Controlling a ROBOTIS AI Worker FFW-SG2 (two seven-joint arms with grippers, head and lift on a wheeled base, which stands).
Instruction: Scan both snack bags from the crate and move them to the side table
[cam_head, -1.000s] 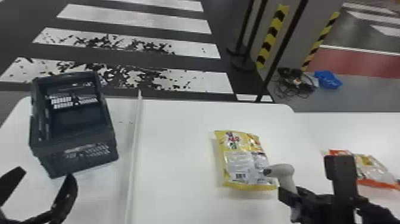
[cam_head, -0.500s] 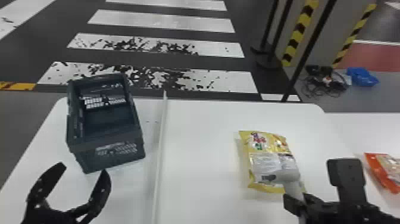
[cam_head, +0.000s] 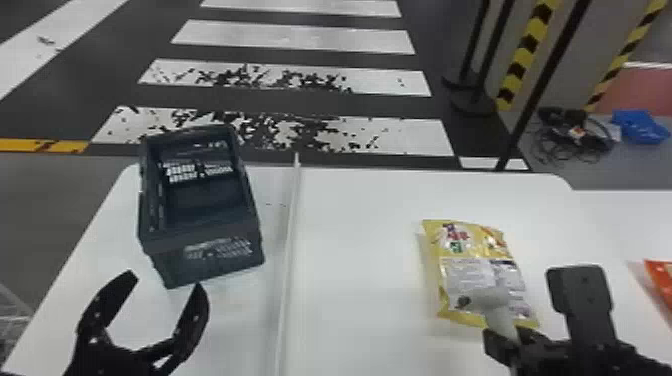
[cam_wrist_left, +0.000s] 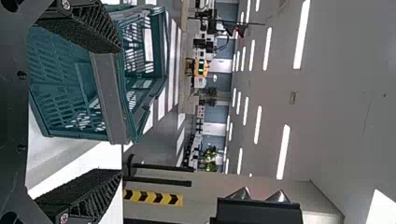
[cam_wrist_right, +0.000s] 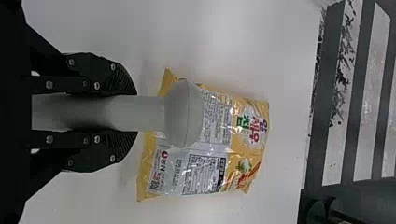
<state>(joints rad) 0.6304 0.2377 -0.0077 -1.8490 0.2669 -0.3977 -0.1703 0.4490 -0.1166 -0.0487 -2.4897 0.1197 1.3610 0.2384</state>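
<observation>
Right of the dark plastic crate (cam_head: 202, 256), the black right pincer (cam_wrist_right: 135, 112) gripped a grey scanner (cam_wrist_right: 184, 114) over a yellow foil bag (cam_wrist_right: 212, 161); glare risked a misread. The left pincer (cam_head: 166, 281) gaped near the crate.

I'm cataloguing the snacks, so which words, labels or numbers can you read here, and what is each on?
Yellow snack bag: large purple, red and green lettering; I can't quote it reliably.
Same bag: rows of fine print and a boxed table, too small to read.
Orange bag: no readable text.
Crate: slotted openings, no readable words.
</observation>
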